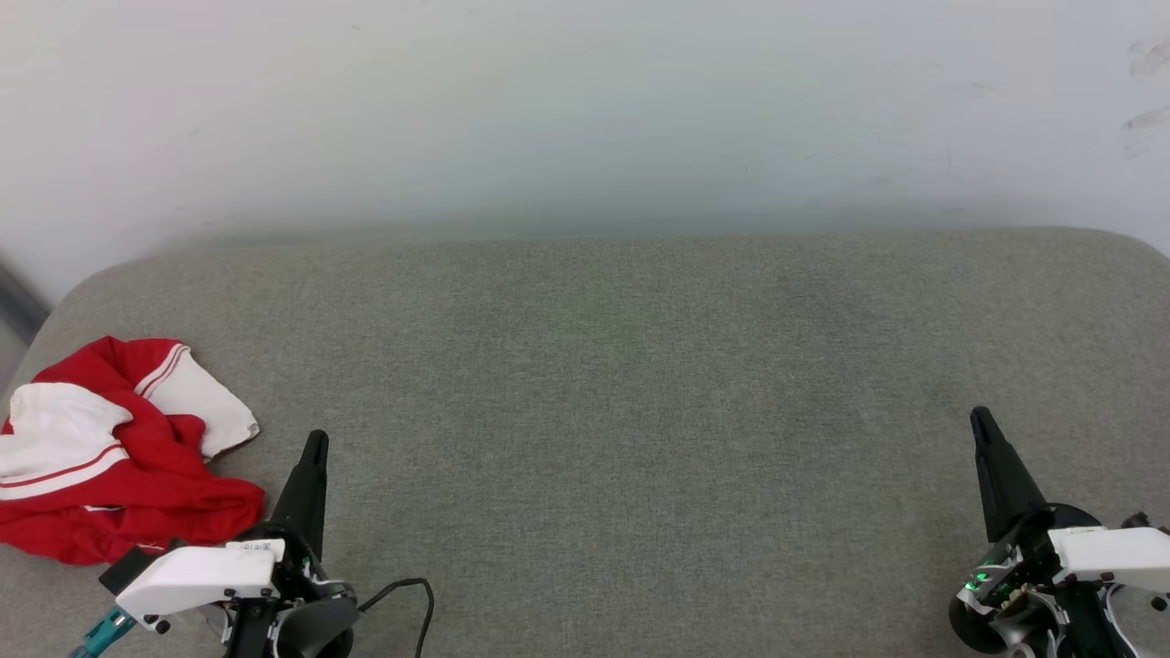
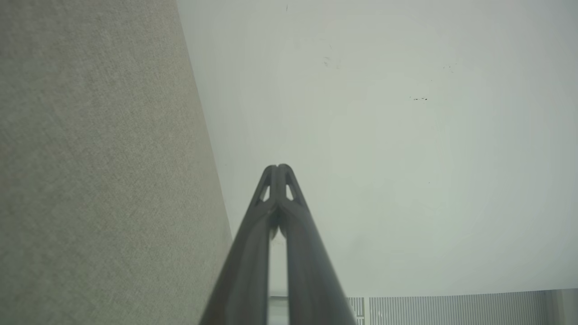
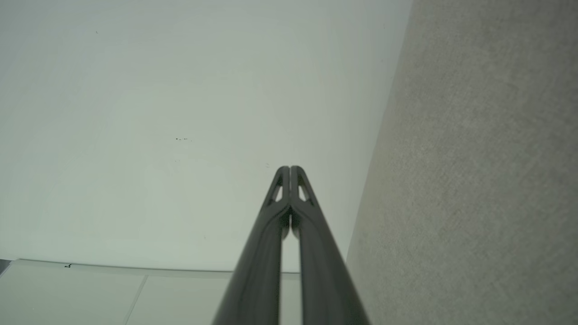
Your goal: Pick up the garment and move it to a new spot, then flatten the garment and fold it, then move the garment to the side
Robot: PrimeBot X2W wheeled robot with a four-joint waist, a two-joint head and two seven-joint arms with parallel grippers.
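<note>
Garment (image 1: 119, 448) lies in a crumpled heap at 9 o'clock of the head view, on the grey cushion (image 1: 640, 366), close to its left edge; just beside the left gripper (image 1: 316, 440), at its 10 o'clock, not touching the fingers.

Left gripper clenched on nothing, fingertips together; right gripper (image 1: 980, 418) likewise clenched and empty, at 4 o'clock, well apart from the cloth.

Risks, as judged:
- a pinch may catch one layer only, so the heap trails or slips off;
- a pull toward 9 o'clock could drag it over the cushion edge;
- the black cable (image 1: 416, 594) by the left wrist might snag during a reach.

Hard to make out:
- the heap is cut by the frame's left border;
- collar, hem and any lettering cannot be told among the folds;
- the left wrist housing covers its near corner.
</note>
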